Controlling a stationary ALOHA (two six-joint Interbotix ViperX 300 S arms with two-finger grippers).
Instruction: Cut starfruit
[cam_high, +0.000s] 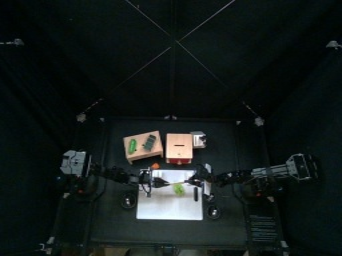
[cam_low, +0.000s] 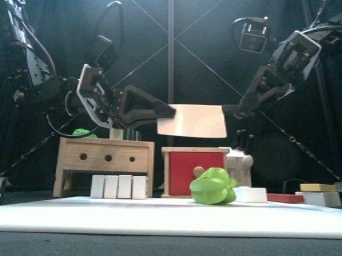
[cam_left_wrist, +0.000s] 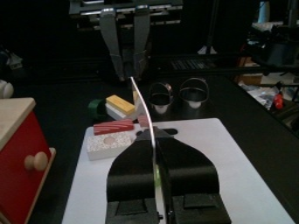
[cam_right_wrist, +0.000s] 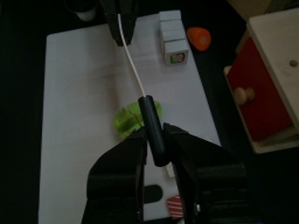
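White board (cam_high: 167, 207) in the middle of the surface (cam_high: 114, 228), and 2 arms meet right above it with the knife (cam_low: 201, 120) strung between them. The right gripper (cam_right_wrist: 152, 133) has its jaws clamped round the black handle, while the left gripper (cam_left_wrist: 153, 147) pinches the blade flat between its jaws at the other end. The starfruit (cam_right_wrist: 135, 118) sits on the board, directly under the blade and near the handle end. This looks like a hand-over before the cut. To do it well, the right needs a firm, square hold on the handle before the left lets go, or the blade may swing. Then bring the edge down straight across the fruit's middle. Pose: both arms reach in from opposite sides, the left about level and the right slanting down, wrists facing each other, with the blade broadside to the front and well clear of the fruit.
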